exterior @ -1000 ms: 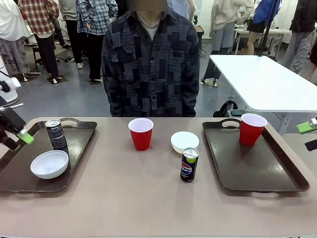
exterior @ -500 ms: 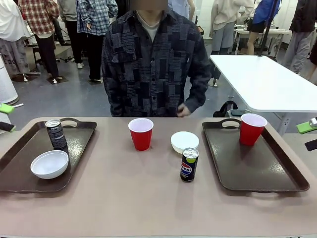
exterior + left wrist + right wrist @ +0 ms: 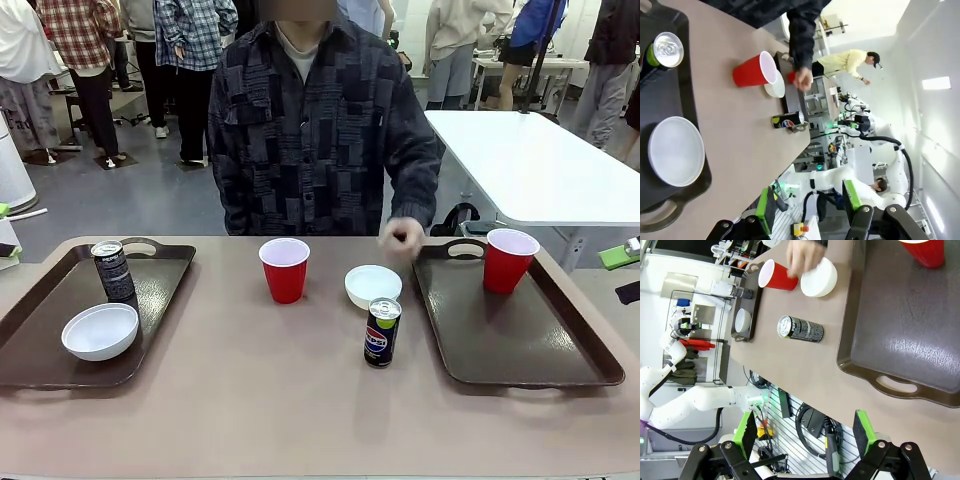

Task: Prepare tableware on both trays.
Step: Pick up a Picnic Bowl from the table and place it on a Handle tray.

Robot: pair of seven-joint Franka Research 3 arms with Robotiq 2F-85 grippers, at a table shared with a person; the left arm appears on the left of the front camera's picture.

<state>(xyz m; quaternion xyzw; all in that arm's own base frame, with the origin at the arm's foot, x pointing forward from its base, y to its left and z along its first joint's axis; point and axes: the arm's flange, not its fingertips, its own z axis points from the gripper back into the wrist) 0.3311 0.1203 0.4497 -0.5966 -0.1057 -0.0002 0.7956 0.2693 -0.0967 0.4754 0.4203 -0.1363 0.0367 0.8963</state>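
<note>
The left tray point(image 3: 160, 290) holds a black-green can point(image 3: 113, 270) and a white bowl point(image 3: 100, 331). On the right tray point(image 3: 520, 340) stands a red cup point(image 3: 510, 260). Between the trays on the bare table are a second red cup point(image 3: 285, 269), a second white bowl point(image 3: 373, 286) and the Pepsi can point(image 3: 382, 332). A person's hand point(image 3: 402, 238) hovers just above that bowl's far right side. My left gripper point(image 3: 807, 202) is open and empty, off the table's left end. My right gripper point(image 3: 805, 430) is open and empty, beyond the right tray's outer end.
The person stands at the far side of the table, at its middle. A white table point(image 3: 540, 170) stands behind on the right. Several mannequins stand farther back. Bare tabletop point(image 3: 250, 400) runs along the near edge between the trays.
My left gripper has pulled back leftward from over the left tray's edge. The person's hand has come forward to the middle bowl. The tableware has not moved.
</note>
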